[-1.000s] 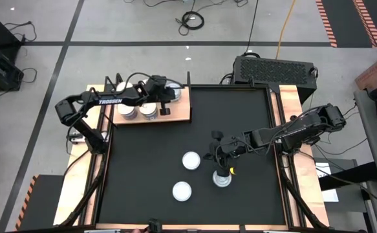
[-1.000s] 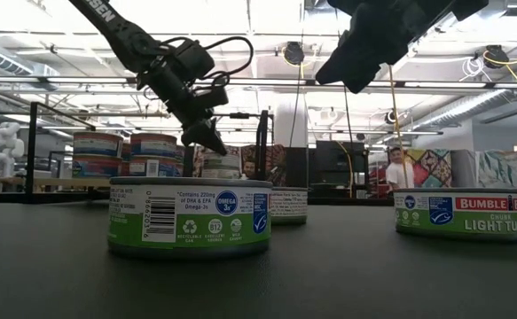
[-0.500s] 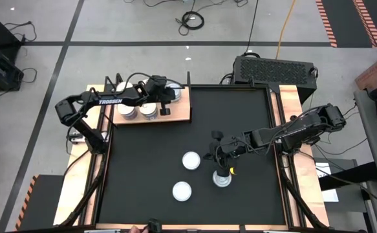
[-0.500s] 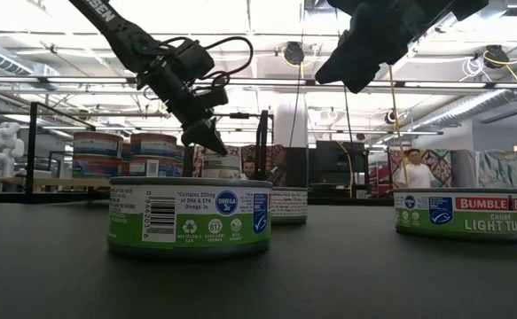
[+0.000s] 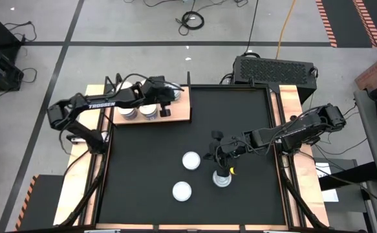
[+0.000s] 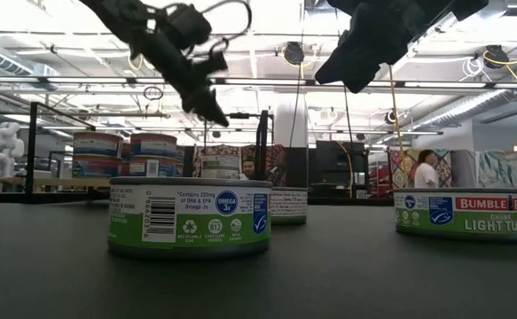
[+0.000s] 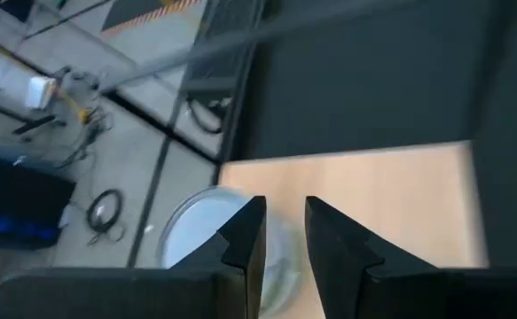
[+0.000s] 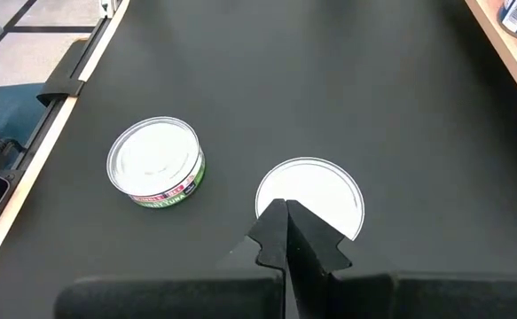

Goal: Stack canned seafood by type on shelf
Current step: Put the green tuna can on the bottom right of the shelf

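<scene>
Two tools: left tool (image 7: 282,232) slightly parted, empty; right tool (image 8: 286,232) closed, empty.

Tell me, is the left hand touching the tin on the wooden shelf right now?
Apart. The low view shows the left hand hanging well above the tin on the shelf, with open background between them.

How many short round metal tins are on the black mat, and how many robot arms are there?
Short round metal tins on the black mat: 3
Dark robot arms: 2
Total: 5
</scene>
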Motion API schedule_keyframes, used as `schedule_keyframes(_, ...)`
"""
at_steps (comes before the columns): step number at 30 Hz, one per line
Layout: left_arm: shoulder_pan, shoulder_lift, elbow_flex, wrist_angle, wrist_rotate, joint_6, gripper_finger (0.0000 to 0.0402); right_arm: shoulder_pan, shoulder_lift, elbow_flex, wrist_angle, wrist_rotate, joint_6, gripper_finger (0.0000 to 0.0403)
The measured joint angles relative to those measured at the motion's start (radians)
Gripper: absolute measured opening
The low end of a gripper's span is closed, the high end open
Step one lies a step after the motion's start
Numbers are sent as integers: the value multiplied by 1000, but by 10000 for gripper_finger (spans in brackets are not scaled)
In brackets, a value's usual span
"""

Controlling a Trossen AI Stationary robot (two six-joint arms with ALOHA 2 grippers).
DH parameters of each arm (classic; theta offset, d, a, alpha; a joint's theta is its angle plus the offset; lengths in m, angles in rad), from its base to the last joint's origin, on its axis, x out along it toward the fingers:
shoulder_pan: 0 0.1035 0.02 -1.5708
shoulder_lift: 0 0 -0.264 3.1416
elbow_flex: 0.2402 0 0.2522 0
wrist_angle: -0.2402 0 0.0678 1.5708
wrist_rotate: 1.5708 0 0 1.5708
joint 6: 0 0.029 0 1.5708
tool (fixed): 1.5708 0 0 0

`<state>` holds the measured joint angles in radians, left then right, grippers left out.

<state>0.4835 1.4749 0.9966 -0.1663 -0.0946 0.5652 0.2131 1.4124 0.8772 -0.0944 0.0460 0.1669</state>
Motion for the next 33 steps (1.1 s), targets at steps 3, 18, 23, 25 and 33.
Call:
schedule_keyframes(3,-45,-48,0,-44,74,-74,84,0,0,0,1,0,0,0)
schedule_keyframes(18,-537,-61,-68,-112,295,-271,84,10,0,0,10,0,31,0)
schedule_keyframes(23,-701,8,-83,45,205,-271,84,19,0,0,20,0,41,0)
schedule_keyframes(25,-734,56,-87,110,183,-263,84,18,0,0,21,0,54,0)
schedule_keyframes(33,-780,154,-89,213,93,-163,84,18,0,0,25,5,57,0)
